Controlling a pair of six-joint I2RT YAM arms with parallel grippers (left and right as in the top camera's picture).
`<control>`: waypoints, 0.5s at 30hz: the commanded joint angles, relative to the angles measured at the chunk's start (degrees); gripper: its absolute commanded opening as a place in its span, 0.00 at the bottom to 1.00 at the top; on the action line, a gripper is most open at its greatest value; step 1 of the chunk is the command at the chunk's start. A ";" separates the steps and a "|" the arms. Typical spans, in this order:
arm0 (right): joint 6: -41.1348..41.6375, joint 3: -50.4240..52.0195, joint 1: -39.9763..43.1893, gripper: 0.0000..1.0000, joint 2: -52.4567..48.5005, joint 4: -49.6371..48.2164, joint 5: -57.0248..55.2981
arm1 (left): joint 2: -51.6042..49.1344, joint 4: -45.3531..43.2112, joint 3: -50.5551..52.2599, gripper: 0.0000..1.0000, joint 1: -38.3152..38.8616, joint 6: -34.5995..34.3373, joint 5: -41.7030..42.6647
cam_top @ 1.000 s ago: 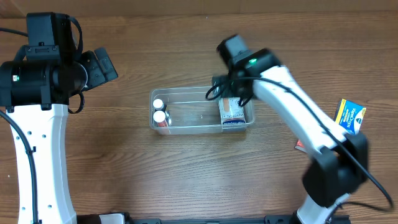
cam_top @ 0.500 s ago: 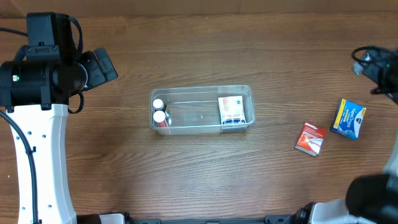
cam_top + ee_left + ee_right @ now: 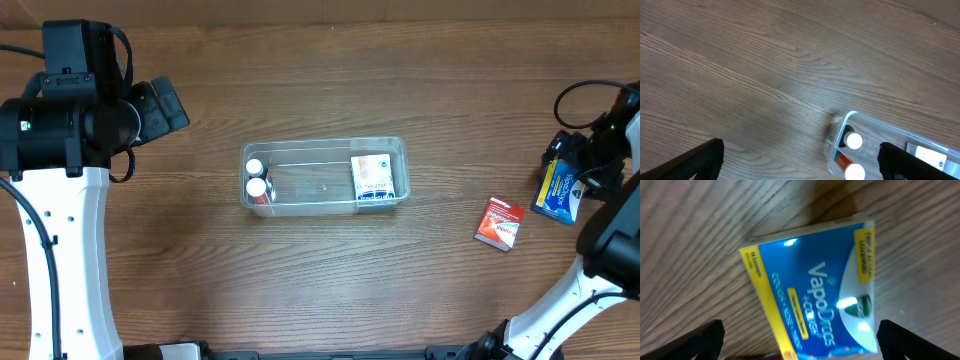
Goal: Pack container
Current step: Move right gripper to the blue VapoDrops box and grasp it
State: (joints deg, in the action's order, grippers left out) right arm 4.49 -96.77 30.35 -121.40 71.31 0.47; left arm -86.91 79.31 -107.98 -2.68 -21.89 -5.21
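The clear plastic container (image 3: pixel 322 148) sits mid-table. It holds two white-capped bottles (image 3: pixel 256 178) at its left end and a white and blue box (image 3: pixel 372 178) at its right end. It also shows in the left wrist view (image 3: pixel 837 131). A blue and yellow VapoDrops box (image 3: pixel 561 193) lies flat at the far right. My right gripper (image 3: pixel 578 160) is open right above it, fingers wide on either side of the box (image 3: pixel 810 300). My left gripper (image 3: pixel 800 165) is open and empty, high at the left of the container.
A small red packet (image 3: pixel 499 222) lies on the wood between the container and the blue box. The right arm's cable loops near the table's right edge.
My right arm has left the container, where the white and blue box stays, and swung to the far right, down over the blue VapoDrops box. The left arm has not moved.
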 commanded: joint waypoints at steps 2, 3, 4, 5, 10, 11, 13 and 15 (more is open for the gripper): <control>-0.48 0.07 0.22 1.00 -1.55 -0.59 0.28 | -0.22 -0.04 0.22 1.00 -0.15 1.29 -0.74; -0.48 0.07 0.22 1.00 -1.88 -0.74 0.28 | -0.22 -0.07 0.22 1.00 -0.15 1.29 -0.74; -0.50 0.07 0.22 1.00 -2.12 -0.76 0.28 | -0.22 -0.04 0.22 1.00 -0.15 1.31 -0.74; -0.50 0.09 0.22 1.00 -2.19 -0.92 0.26 | -0.22 -0.04 0.22 1.00 -0.15 1.31 -0.74; -0.48 0.09 0.26 1.00 -2.19 -1.18 -1.22 | -0.22 0.00 0.22 1.00 -0.15 1.31 -0.74; -0.52 0.09 0.26 1.00 -2.19 -1.16 -1.25 | -0.22 0.00 0.22 1.00 -0.15 1.33 -0.74; -3.21 0.09 0.26 1.00 -2.19 -1.18 -1.27 | -0.22 0.00 0.22 1.00 -0.15 1.31 -0.74; -4.70 0.09 0.26 1.00 -2.19 -1.42 -2.45 | -0.22 0.00 0.22 1.00 -0.15 1.33 -0.74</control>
State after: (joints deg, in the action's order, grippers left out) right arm 2.92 -96.73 30.37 -122.80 70.28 -0.36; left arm -86.91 79.33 -107.98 -2.68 -21.89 -5.21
